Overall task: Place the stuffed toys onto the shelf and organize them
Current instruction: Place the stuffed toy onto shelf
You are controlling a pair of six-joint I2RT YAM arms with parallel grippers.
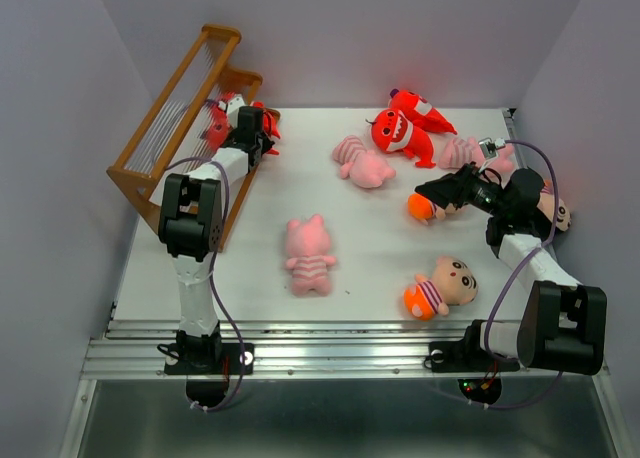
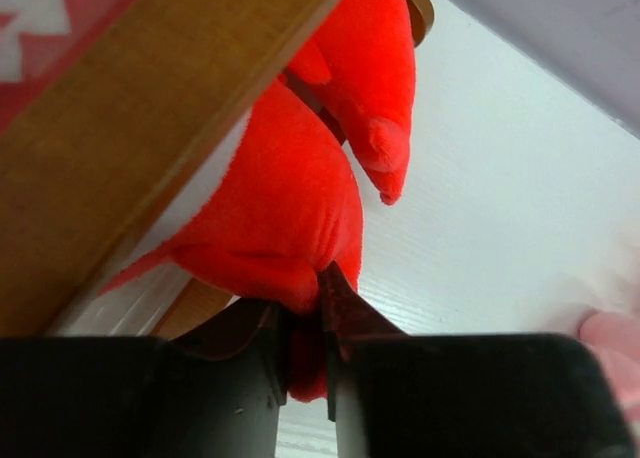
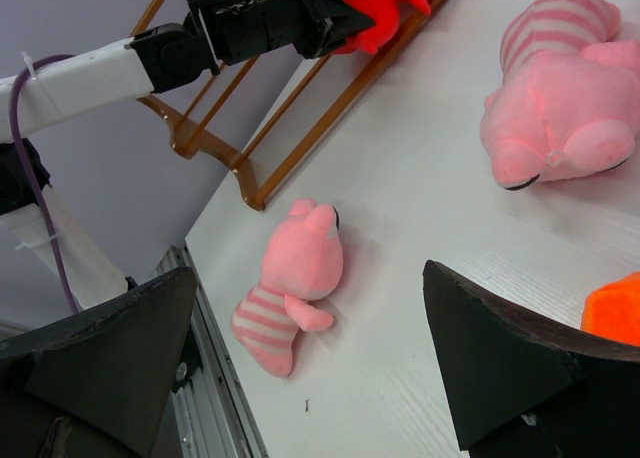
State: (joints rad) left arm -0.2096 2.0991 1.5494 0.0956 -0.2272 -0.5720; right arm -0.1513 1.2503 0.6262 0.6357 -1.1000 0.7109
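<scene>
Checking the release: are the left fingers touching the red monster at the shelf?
Touching. The left wrist view shows the red monster pinched between the left fingers.

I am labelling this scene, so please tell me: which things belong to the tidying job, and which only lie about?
Belong to the job:
brown wooden slatted shelf
red plush toothy monsters
pink striped plush pigs
tan-headed plush boy dolls with orange bottoms

Only lying about:
nothing loose seen, fixtures only
grey metal rail
purple arm cables
</scene>
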